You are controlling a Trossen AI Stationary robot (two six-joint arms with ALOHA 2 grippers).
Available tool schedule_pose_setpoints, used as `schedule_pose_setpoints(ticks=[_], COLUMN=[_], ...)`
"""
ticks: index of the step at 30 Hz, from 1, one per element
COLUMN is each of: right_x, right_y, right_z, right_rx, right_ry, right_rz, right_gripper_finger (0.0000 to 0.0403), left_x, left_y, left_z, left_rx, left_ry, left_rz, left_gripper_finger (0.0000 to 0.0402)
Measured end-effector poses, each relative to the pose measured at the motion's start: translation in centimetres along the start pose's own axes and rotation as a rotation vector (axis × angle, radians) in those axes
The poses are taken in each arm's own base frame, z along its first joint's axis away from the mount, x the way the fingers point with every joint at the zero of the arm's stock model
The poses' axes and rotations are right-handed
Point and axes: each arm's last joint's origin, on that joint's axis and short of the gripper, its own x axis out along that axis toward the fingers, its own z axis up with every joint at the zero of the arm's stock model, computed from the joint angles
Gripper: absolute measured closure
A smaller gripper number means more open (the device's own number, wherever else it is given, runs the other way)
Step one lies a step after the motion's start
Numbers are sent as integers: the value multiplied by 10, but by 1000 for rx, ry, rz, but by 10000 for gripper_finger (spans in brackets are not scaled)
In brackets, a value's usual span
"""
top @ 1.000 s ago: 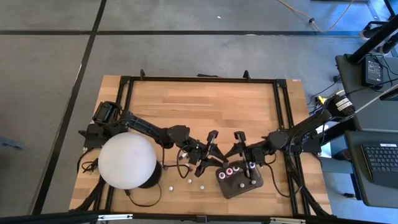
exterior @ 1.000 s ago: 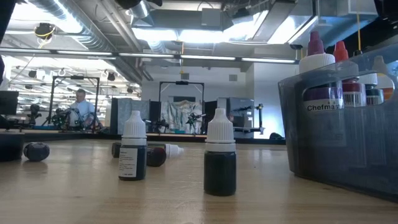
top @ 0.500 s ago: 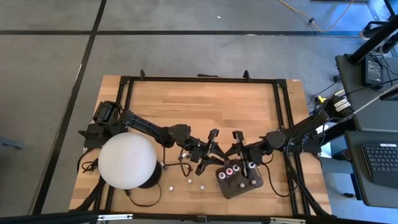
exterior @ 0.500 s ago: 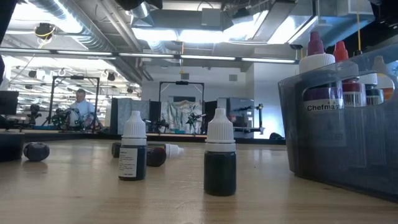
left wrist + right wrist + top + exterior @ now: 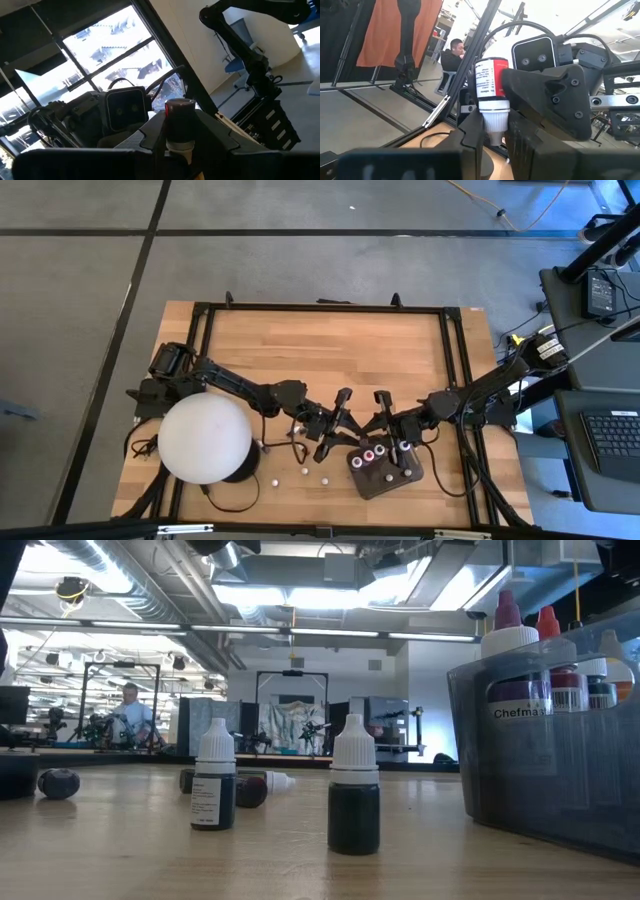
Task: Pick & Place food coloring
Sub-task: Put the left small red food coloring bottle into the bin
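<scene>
I'm mid-handover above the tabletop (image 5: 330, 350): both pincers clamp one red food coloring bottle (image 5: 492, 85), left pincer (image 5: 181, 131) and right pincer (image 5: 495, 127), at 12 o'clock of the tray (image 5: 385, 483), I think. Next, the right must let go.

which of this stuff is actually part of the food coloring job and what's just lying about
Job:
- red-labelled bottle, gripped by the left gripper and the right gripper
- standing bottles on the table
- tray bottles
- dark tray, likely the destination

Lying about:
- white dome
- black cable
</scene>
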Motion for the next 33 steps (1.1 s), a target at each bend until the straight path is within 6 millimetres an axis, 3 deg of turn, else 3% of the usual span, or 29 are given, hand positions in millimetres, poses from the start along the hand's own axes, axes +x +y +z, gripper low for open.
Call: schedule_pose_setpoints(ticks=[12,23,33], right_x=[-11,-36,-30], right_y=[7,17,23], right_z=[12,34,74], right_rx=[1,64,175], right_ry=[141,263,769], right_rz=[-136,-176,-81], right_gripper_finger=[337,337,337], left_x=[-5,-13,-25], left_y=[1,-9,-11], left_z=[12,5,-11], left_rx=[-24,-41,-129], left_ry=[205,475,734], left_rz=[122,126,255], left_gripper_finger=[246,241,240])
